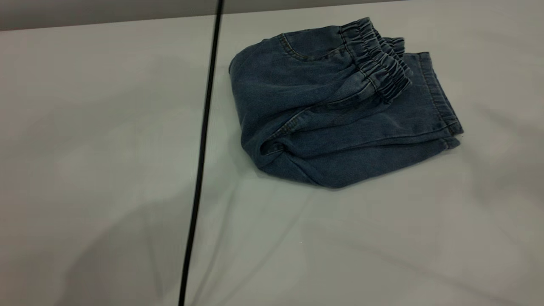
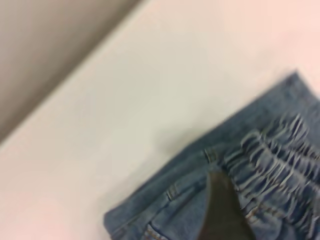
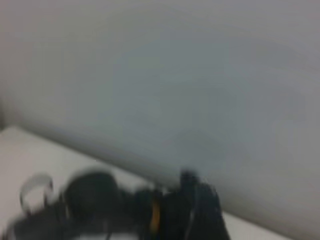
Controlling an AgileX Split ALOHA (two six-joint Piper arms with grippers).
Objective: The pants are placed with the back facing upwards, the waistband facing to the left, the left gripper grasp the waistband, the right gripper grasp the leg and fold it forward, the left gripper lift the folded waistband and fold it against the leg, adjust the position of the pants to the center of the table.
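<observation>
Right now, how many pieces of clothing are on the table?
1: folded denim shorts lie on the table, just right of centre in the outside view, waistband on top. Nothing else shows, though folds could hide something.

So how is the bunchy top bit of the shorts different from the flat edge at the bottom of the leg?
The waistband is gathered into many tight ruffles, while the leg hem lies flat and smooth with straight stitch lines. The waistband sits folded on top of the pile; the hem rests lower, near the table. Both are the same blue denim, on the same pants.
</observation>
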